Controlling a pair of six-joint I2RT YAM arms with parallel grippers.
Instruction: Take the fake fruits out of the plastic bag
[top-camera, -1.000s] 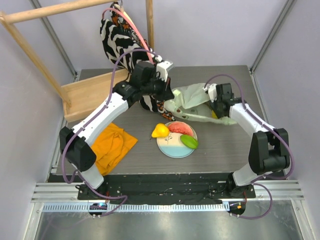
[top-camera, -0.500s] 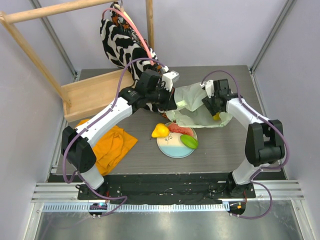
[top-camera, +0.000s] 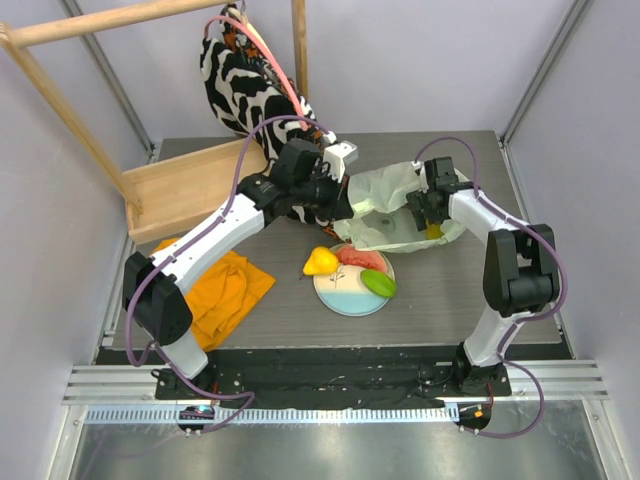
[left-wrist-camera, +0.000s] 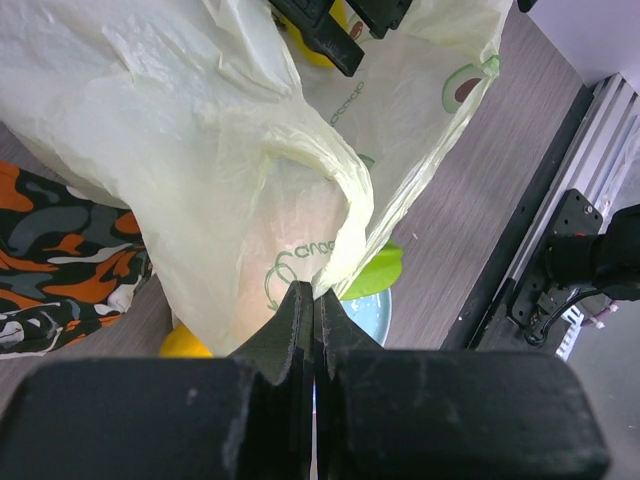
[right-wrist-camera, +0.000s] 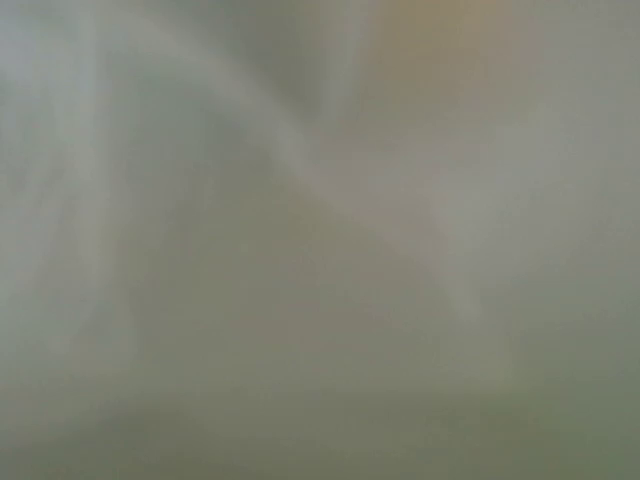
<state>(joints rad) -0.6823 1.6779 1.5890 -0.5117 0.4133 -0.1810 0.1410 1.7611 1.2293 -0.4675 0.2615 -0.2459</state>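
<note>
The pale-green plastic bag (top-camera: 385, 210) lies at the table's middle back, its mouth held up. My left gripper (top-camera: 347, 205) is shut on the bag's rim (left-wrist-camera: 330, 200); its tips (left-wrist-camera: 313, 300) pinch the film. My right gripper (top-camera: 425, 213) reaches into the bag from the right, its black fingers (left-wrist-camera: 325, 35) standing apart over a yellow fruit (top-camera: 433, 231). The right wrist view shows only blurred film. A yellow pear (top-camera: 320, 262), a red watermelon slice (top-camera: 360, 256) and a green oval (top-camera: 378, 283) rest on or against the plate (top-camera: 345, 297).
A zebra-patterned cloth bag (top-camera: 240, 90) hangs from a wooden frame (top-camera: 180, 185) at the back left. Camouflage cloth (left-wrist-camera: 60, 250) lies under the left arm. An orange cloth (top-camera: 225, 290) sits front left.
My left gripper has drawn the bag's rim down and slightly toward the table's front. My right gripper has moved down, deeper into the bag, and its fingers have spread.
</note>
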